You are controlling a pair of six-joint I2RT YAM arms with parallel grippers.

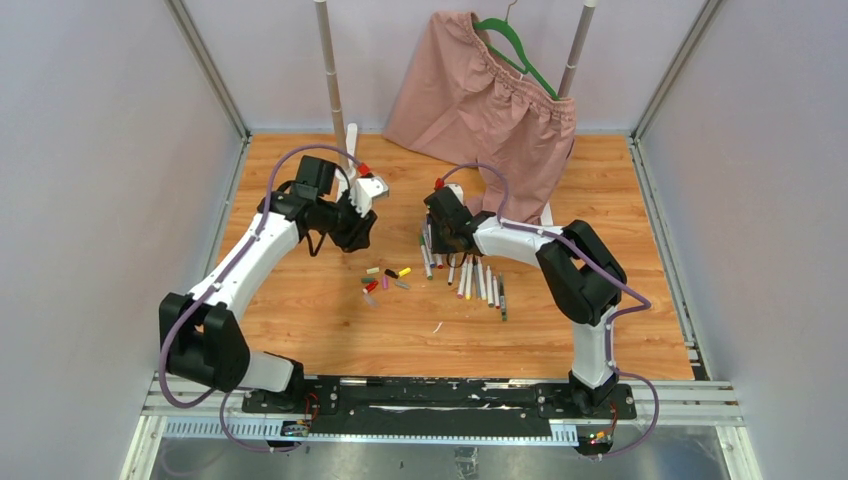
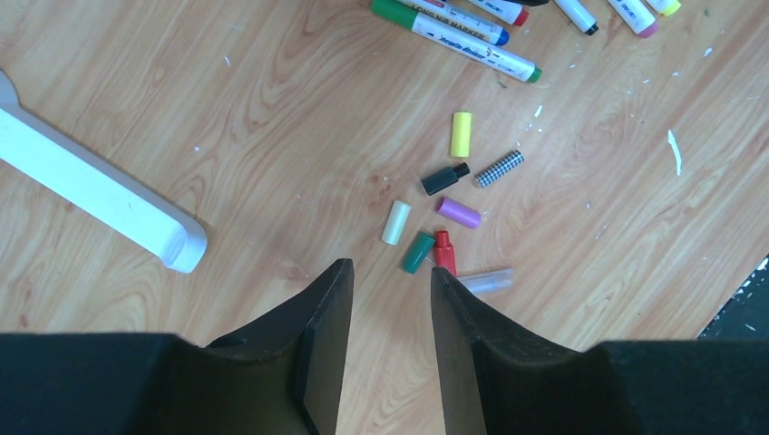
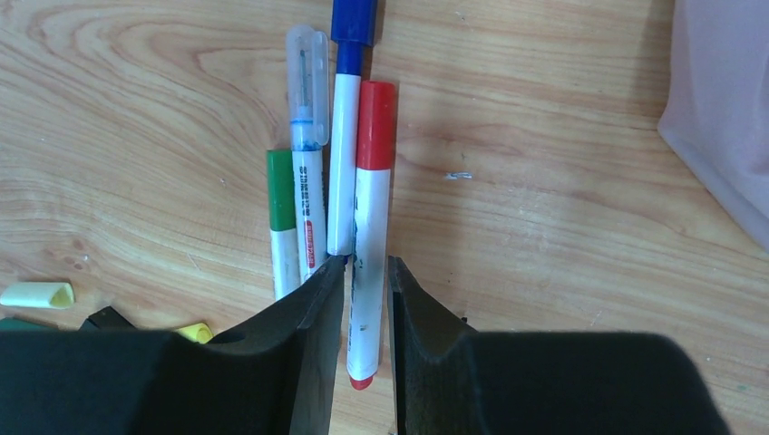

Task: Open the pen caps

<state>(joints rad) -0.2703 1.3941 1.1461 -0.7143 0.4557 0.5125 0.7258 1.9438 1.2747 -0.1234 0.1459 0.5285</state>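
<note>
Left gripper [image 2: 390, 272]: fingers apart, nothing between them, above wood table [image 2: 227, 136]. Loose caps [image 2: 458, 212] scattered just ahead of it, all lying off pens: yellow, black, purple, cream, green, red, clear. Pens [image 1: 470, 275] lie in row at table centre, right of caps. Right gripper [image 3: 366, 272]: fingers closing around barrel of red-capped pen [image 3: 372, 181], cap on. Green, clear and blue-capped pens lie just beside it.

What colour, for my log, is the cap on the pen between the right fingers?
Red cap, right wrist view best.
</note>
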